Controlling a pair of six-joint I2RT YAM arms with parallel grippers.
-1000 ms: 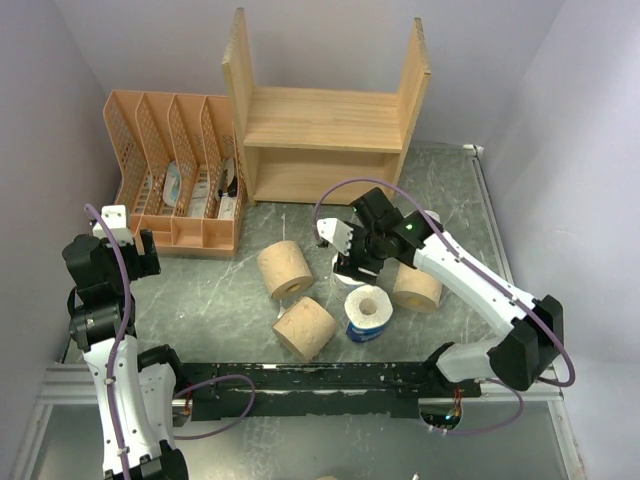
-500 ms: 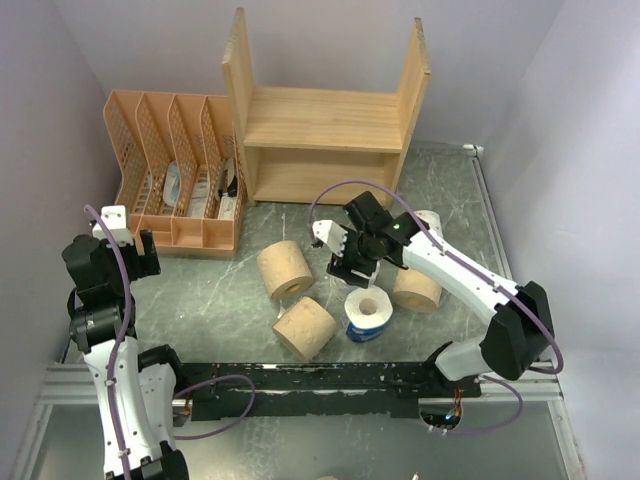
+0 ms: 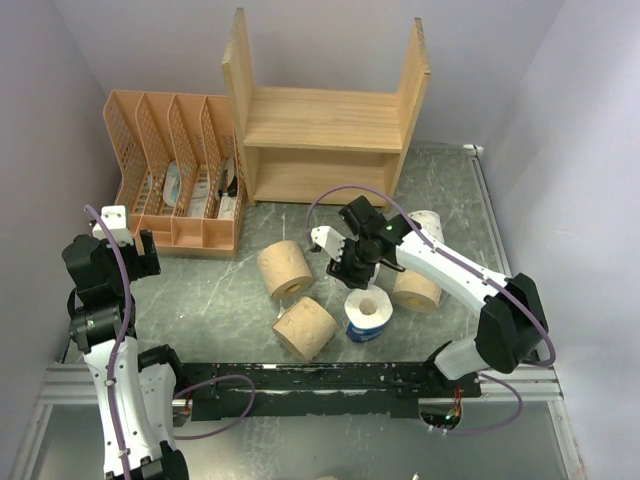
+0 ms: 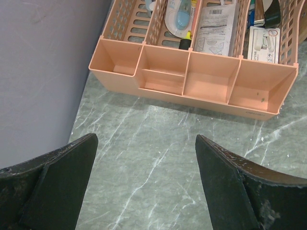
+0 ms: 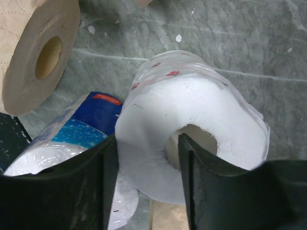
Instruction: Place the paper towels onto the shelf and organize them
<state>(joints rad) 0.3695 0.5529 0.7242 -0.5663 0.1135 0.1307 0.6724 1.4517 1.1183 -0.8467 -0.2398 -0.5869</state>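
**Desk:** What has changed at the centre of the worktop (image 3: pixel 200 290)?

**Photographer:** In the last second the right claw (image 3: pixel 343 262) has slid a little toward 9 o'clock and settled onto a white roll (image 5: pixel 158 120), its jaws drawing in. One finger now sits at the core and the other against the outer face. The claw is about half closed and pinches the roll's wall. The roll lies on the worktop, touching the blue roll (image 3: pixel 368 312) at its 5 o'clock.

**Desk:** What does that mean for the job?

**Photographer:** It reads as a first pick, with the grip apparently made and the lift not yet begun. The shelf (image 3: pixel 325 130), at 12 o'clock, shows no roll on either tier.

**Desk:** And the other rolls?

**Photographer:** Three tan rolls (image 3: pixel 285 268) lie loose around the claw, at its 9, 7 and 3 o'clock. A second white roll (image 3: pixel 430 218) peeps out behind the right arm at 2 o'clock.

**Desk:** The left claw?

**Photographer:** The left claw (image 4: pixel 144 139) hangs wide open at 8 o'clock and holds nothing. It faces the organizer (image 4: pixel 192 103).

**Desk:** What is in the organizer?

**Photographer:** The rear slots carry packets (image 4: pixel 214 24) and a white stapler-like item (image 4: pixel 263 43). The four front trays are bare, and no roll is in it.
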